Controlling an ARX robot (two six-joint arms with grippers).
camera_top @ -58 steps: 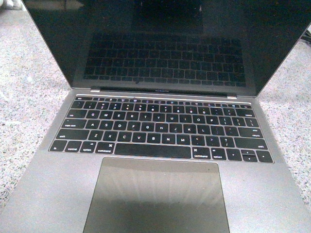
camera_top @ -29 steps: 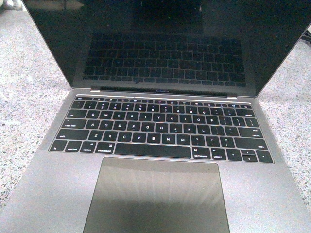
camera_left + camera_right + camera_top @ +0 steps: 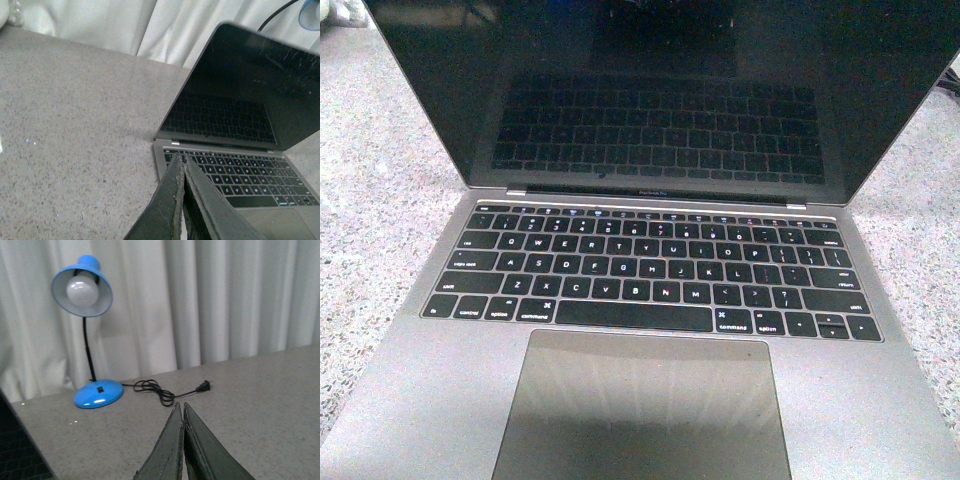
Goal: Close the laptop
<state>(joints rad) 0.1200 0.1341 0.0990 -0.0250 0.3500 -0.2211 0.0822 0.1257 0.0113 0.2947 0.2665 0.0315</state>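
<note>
Underneath everything, a speckled grey table (image 3: 380, 150), backed by a white pleated curtain (image 3: 225, 300). On the table, directly ahead and filling the front view, the laptop (image 3: 650, 270), open: glossy black screen (image 3: 660, 90) tilted back past upright and mirroring the keys, black keyboard (image 3: 650, 285) lit along its top row, big trackpad (image 3: 645, 405) nearest the robot, space-grey base flat on the table. Beyond the laptop's right side, near the curtain, a blue desk lamp (image 3: 82, 290) with its shade and white bulb turned toward the right wrist camera, round base (image 3: 98, 393) resting on the table. No arm in the front view. Left gripper (image 3: 181, 159) held back from the laptop, aimed toward its left rear corner, tips pointing at the hinge end of the keyboard. Jaws pressed together, tip against tip, holding nothing. Right gripper (image 3: 180, 407) aimed away from the screen toward the lamp and curtain, raised over bare table, jaws likewise pinched together and empty. Smallest, the lamp's black cord (image 3: 160, 392) looped on the table, ending in a loose plug (image 3: 204, 386).
</note>
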